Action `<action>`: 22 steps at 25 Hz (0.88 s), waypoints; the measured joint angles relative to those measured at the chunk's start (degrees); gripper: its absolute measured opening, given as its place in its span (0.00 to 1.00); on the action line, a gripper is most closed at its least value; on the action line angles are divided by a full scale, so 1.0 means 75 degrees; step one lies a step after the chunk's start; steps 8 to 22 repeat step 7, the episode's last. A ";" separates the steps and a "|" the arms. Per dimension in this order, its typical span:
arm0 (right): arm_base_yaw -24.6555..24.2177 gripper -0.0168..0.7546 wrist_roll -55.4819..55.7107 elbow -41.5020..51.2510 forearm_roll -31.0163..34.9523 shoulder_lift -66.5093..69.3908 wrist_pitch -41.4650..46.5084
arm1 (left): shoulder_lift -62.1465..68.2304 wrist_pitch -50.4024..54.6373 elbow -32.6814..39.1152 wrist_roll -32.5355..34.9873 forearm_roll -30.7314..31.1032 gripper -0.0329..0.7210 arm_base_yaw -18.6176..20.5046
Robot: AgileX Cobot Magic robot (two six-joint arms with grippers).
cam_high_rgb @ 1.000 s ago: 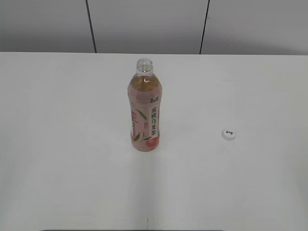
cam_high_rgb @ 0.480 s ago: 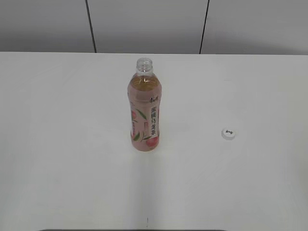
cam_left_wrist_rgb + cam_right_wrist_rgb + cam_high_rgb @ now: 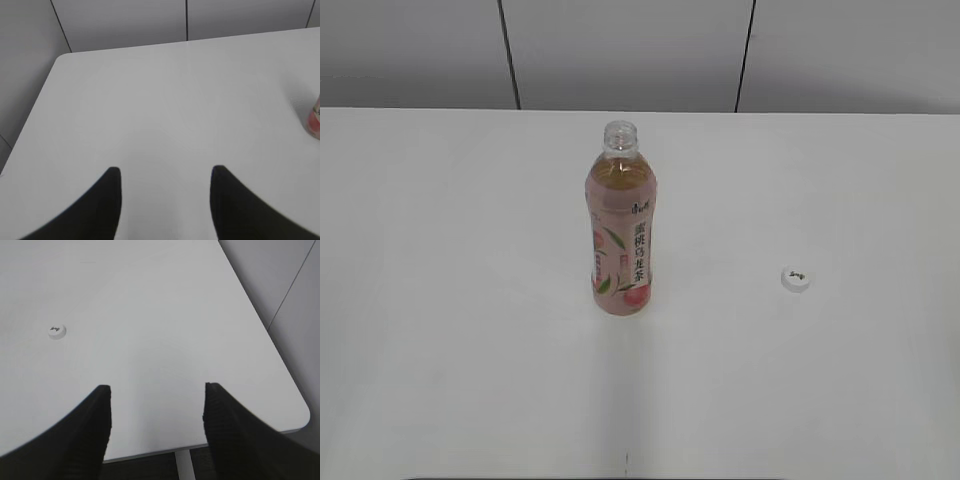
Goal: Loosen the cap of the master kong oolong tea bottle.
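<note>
While both claws (image 3: 162,172) (image 3: 156,390) gape released, bottle (image 3: 621,228) upright, neck bare, white cap (image 3: 796,278) well apart.

Visible only in the wrist views: left end effector (image 3: 165,172) with two matte black fingers (image 3: 105,210), broad at the base, curving to rounded tips. Right end effector (image 3: 156,389) likewise black, inner finger (image 3: 95,430) edges finely ribbed. No cables, screws or markings discernible.
</note>
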 joint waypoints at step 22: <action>-0.0018 0.59 0.0000 0.0000 0.0000 0.0000 -0.0006 | 0.0000 0.0000 0.0000 0.0000 0.0000 0.50 0.0000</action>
